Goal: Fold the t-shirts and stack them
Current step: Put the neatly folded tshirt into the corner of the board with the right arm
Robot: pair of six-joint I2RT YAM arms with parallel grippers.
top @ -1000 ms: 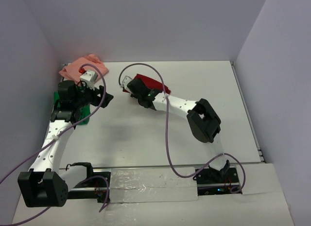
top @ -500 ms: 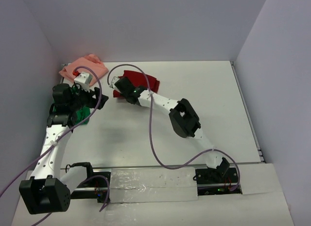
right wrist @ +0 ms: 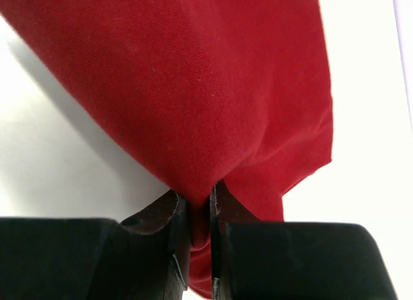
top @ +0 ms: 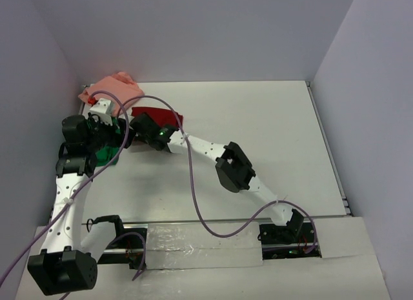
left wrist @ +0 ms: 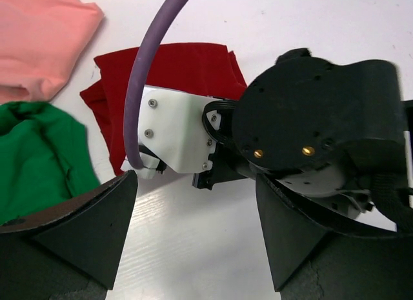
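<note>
— While the dark red t-shirt is pinched in the right claw, where is it to be found?

— It is found bunched at the far left of the tabletop, near the salmon pink t-shirt and the bright green t-shirt. Only a fold of the red cloth is gripped. In the right wrist view the jaws are seen drawn narrow, with cloth squeezed into the slit between them and the rest of the shirt spread beyond the tips. The shirt is not lifted clear of the tabletop.

— And how is the left claw set?

— It is held wide, and nothing is caught in it. Its two dark fingers are seen well apart at the bottom of the left wrist view. The right arm's wrist is seen just beyond them, over the red shirt, with a purple cable curved across it.

— How are the other two shirts placed?

— The pink one is crumpled in the far left corner. The green one is laid nearer, partly hidden under the left arm in the top view. A strip of tabletop is seen between red and pink; whether red and green are touching cannot be told.
</note>
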